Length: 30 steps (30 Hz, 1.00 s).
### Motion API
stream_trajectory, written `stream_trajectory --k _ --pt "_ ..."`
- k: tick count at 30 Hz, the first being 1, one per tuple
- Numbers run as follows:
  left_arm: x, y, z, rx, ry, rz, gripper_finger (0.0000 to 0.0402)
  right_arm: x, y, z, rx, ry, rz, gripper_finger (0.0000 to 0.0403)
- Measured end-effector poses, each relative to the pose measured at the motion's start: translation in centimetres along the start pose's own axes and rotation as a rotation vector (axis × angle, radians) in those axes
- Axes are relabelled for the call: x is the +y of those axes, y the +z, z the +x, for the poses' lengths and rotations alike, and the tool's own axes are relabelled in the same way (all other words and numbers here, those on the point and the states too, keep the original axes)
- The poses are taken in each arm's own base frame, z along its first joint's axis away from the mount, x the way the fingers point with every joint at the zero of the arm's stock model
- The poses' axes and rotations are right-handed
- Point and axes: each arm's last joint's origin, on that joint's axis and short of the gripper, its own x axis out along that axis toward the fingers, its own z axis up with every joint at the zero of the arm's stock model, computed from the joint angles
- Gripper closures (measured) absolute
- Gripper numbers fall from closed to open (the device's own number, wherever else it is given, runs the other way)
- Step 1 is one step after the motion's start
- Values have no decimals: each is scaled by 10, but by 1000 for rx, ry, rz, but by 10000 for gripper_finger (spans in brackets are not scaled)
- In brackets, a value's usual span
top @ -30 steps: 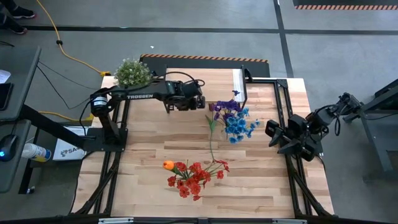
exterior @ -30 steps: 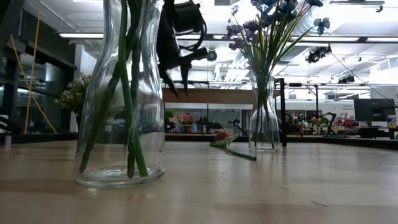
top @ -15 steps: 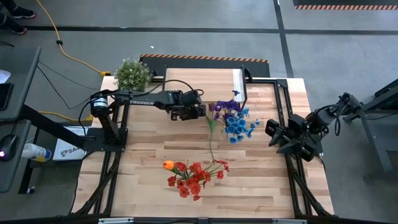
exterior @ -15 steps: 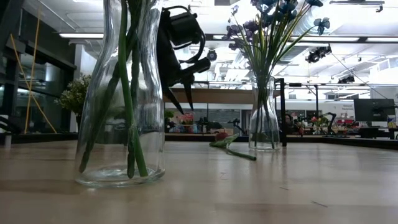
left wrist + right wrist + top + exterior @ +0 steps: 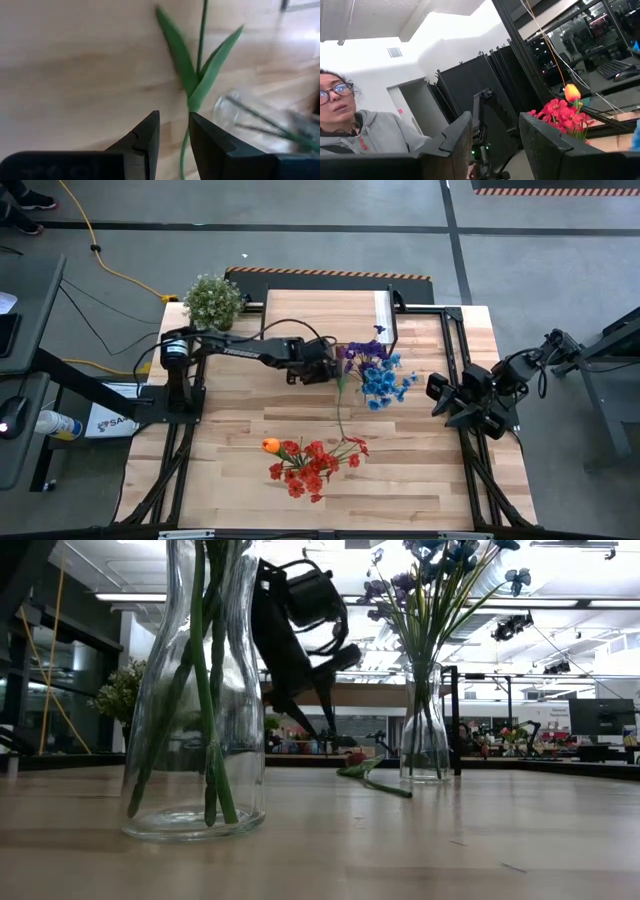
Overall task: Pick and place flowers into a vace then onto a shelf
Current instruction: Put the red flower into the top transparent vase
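Observation:
A loose green-stemmed flower (image 5: 341, 405) lies flat on the table between two glass vases, its leaves (image 5: 192, 85) spread on the wood. One vase holds blue and purple flowers (image 5: 378, 375). The other holds red flowers and one orange flower (image 5: 305, 465). My left gripper (image 5: 174, 130) is open by a narrow gap and tipped down over the loose stem's far end (image 5: 330, 372), one finger on either side of the stem. I see no touch. My right gripper (image 5: 438, 402) waits open at the table's right edge, raised. The shelf (image 5: 336, 317) stands at the middle of the table's far side.
A bushy potted plant (image 5: 212, 298) stands at the far left corner. The blue-flower vase (image 5: 260, 125) is close beside my left gripper. Bare tabletop (image 5: 240, 410) lies left of the loose flower. A person (image 5: 355, 125) shows beyond the table in the right wrist view.
My left gripper has come down and moved toward the table's near and right edges, tipping away from straight down, until it stands over the loose flower's stem. Its finger gap looks the same. The flowers and vases have not moved.

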Motion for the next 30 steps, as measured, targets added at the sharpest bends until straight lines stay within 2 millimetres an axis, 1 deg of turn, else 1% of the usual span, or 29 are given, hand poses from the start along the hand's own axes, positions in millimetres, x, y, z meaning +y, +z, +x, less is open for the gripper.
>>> stream_trajectory --k 5,15,25,30 --pt "-2 -2 9 13 -27 -8 263 0 0 0 3 -1 0 249" --pt "-3 -1 9 -5 -34 -12 263 0 -1 0 7 -1 4 249" --pt "-6 -19 10 7 -35 -1 263 0 -1 0 7 -1 5 249" --pt "-7 -24 10 -1 -33 -9 263 0 -1 0 7 -2 5 249"
